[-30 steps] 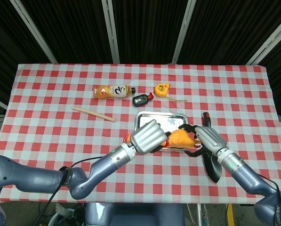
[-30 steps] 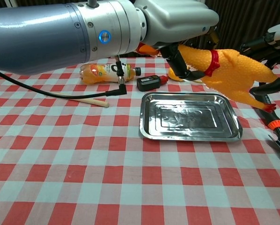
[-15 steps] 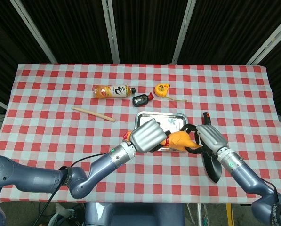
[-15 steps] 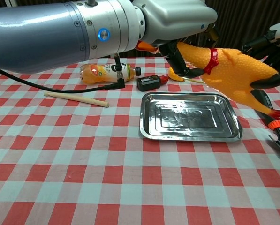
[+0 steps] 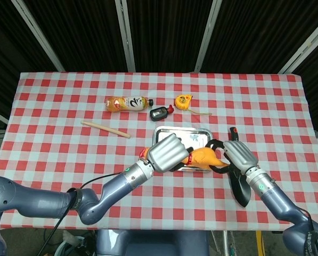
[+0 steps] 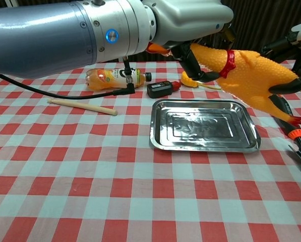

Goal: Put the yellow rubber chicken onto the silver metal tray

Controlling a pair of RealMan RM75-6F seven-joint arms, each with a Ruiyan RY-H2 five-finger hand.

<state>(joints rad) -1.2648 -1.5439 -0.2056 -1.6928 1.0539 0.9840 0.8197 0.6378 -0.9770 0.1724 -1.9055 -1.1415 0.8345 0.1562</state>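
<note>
Both hands were busy with the chicken [image 6: 251, 70], which hung in the air above the right side of the tray [image 6: 163, 138] at the middle of the frame, not yet set down. The step in hand looked like the carry; next it probably needed lowering onto the tray and letting go. The left hand [image 5: 168, 153] clasped its neck end (fingers wrapped round), and the right hand [image 5: 237, 156] gripped the tail end.

Tray [image 6: 203, 143] centre-right on table; chicken [image 6: 246, 75] above it, left hand [image 5: 168, 153] at its left end, right hand [image 5: 238, 155] at its right; bottle [image 5: 127, 103], chopstick [image 5: 105, 129] behind-left; tape measure [image 5: 184, 101] behind
</note>
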